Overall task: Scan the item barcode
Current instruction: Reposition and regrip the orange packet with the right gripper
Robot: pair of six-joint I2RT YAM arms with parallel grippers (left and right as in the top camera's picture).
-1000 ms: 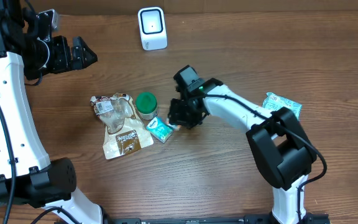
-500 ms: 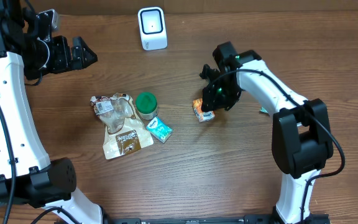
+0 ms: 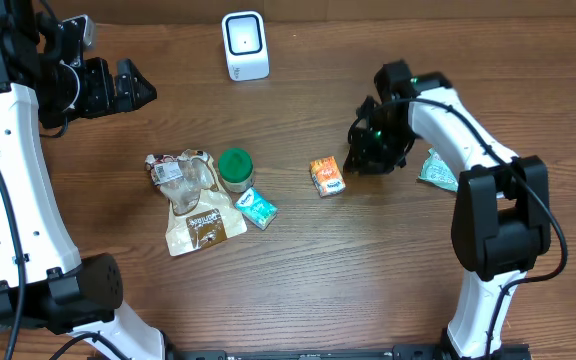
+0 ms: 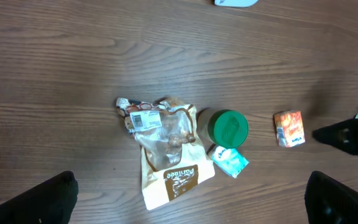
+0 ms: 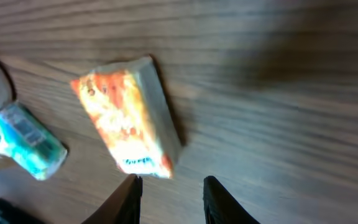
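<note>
While the orange box (image 3: 327, 176) lies flat and free on the counter (image 3: 298, 290), just right of centre in the overhead view, my right gripper (image 3: 370, 155) hovers just beside it on the right, jaws narrowly parted with nothing between them; the wrist view shows both fingers clear of the box's near end; my left gripper (image 3: 133, 88), at the upper left, stands wide and empty, well apart from everything; the scanner (image 3: 245, 45) sits at the upper centre, well apart from the box; step in hand, as I judge it: the pick-up, scanning not yet begun; the next move calls for widening across the box's narrow sides, closing, lifting, then turning the barcode face, which I cannot make out, toward the scanner.
</note>
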